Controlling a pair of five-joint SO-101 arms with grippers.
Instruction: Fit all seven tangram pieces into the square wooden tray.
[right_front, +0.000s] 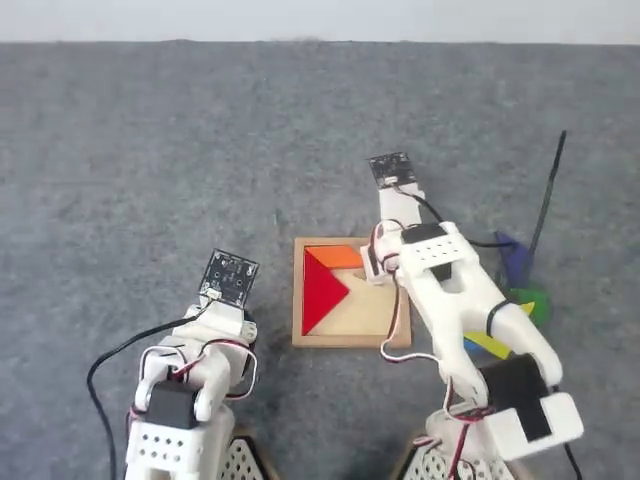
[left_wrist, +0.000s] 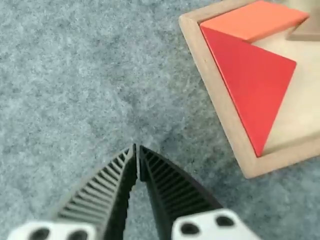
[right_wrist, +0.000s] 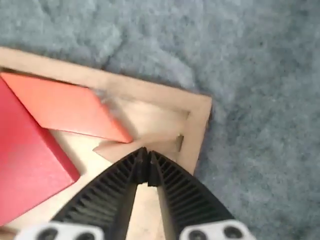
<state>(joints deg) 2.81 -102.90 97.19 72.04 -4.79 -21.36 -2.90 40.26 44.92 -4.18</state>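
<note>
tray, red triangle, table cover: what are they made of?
Tray: pale wood, matte, looks unvarnished; faint grain on rim. Red triangle: probably painted wood; flat even colour, crisp edges. Table cover: grey felt or short-pile carpet; fuzzy mottled fibres.

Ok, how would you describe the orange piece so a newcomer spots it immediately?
Find the square wooden tray at mid-table. Along its far edge lies the orange piece, flat against the red triangle. It is a slanted four-sided slab, not three-sided.
</note>
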